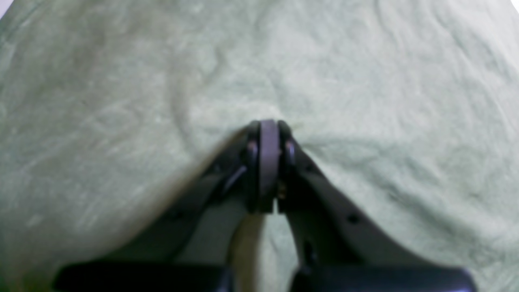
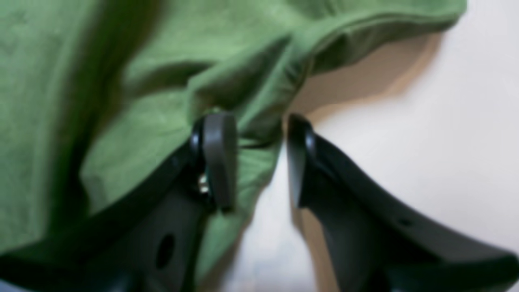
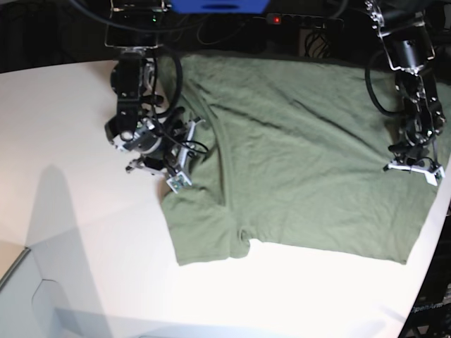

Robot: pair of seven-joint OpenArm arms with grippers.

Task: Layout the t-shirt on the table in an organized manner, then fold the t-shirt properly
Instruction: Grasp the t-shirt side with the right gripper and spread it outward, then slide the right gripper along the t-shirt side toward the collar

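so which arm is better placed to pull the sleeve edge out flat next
Right. Its gripper has open fingers straddling the t-shirt edge beside the bare table. The left gripper is shut, pressed on mid-fabric at the opposite side.

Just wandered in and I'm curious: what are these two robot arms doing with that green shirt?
They are spreading the t-shirt flat on the white table before folding it. The left gripper is shut, its tip pressing into the fabric at one side. The right gripper is open around a bunched edge at the other side. The shirt lies mostly flat, not yet folded.
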